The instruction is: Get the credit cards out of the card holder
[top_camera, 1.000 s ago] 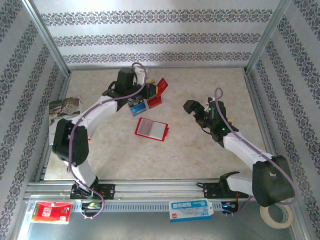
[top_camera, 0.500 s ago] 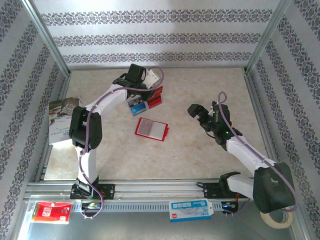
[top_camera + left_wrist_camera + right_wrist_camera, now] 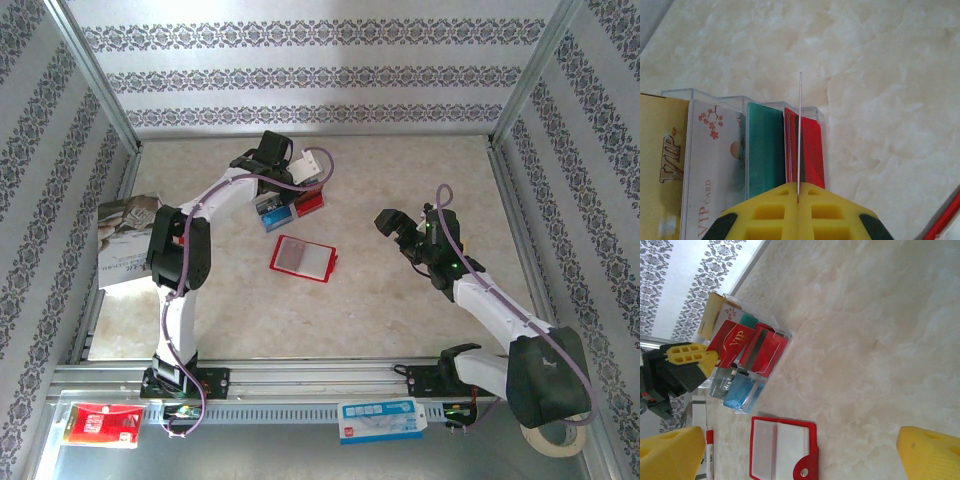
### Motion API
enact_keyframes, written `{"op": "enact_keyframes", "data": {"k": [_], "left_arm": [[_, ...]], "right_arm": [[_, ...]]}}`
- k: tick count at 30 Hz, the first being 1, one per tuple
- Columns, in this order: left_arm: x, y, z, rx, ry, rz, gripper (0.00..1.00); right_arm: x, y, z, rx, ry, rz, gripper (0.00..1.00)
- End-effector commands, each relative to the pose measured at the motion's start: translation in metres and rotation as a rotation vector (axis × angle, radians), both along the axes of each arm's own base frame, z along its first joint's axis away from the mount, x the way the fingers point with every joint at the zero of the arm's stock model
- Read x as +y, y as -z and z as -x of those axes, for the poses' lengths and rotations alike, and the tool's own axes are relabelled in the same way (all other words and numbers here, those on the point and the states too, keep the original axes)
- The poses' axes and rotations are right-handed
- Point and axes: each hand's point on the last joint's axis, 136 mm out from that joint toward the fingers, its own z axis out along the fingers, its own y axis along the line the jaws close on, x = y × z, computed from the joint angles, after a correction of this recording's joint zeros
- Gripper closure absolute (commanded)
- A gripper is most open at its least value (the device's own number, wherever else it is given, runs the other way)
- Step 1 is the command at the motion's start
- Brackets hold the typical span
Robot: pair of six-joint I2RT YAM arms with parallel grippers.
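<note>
Upper centre, the left gripper (image 3: 798, 200) is clenched on a red card (image 3: 732, 342) over the clear tray (image 3: 715, 93). The right gripper (image 3: 388, 222) is released, at right. The holder (image 3: 302, 258) lies open, centre.

Gold VIP card (image 3: 662, 150) cut by left edge, held card (image 3: 800, 100) edge-on, face unseen

Card holder (image 3: 301, 258) at worktop (image 3: 400, 310) centre, credit cards (image 3: 292, 208) just behind it, card (image 3: 317, 160) in left hand (image 3: 798, 200) above them, magazine (image 3: 128, 240) far left.
</note>
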Motion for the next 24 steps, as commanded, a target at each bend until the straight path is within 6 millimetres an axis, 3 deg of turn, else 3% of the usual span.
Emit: {"op": "enact_keyframes", "data": {"k": [1,10,24], "left_arm": [[0.007,0.008,-0.003,-0.002,0.049,-0.042,1.00],[-0.003,0.019,0.009,0.073,0.131,-0.008,1.00],[0.001,0.028,-0.019,0.032,0.006,-0.002,1.00]], "right_arm": [[0.004,-0.004,0.002,-0.005,-0.025,-0.010,0.02],[0.007,-0.005,0.002,-0.001,-0.029,-0.005,0.02],[0.016,-0.002,0.001,0.010,-0.051,0.000,0.02]]}}
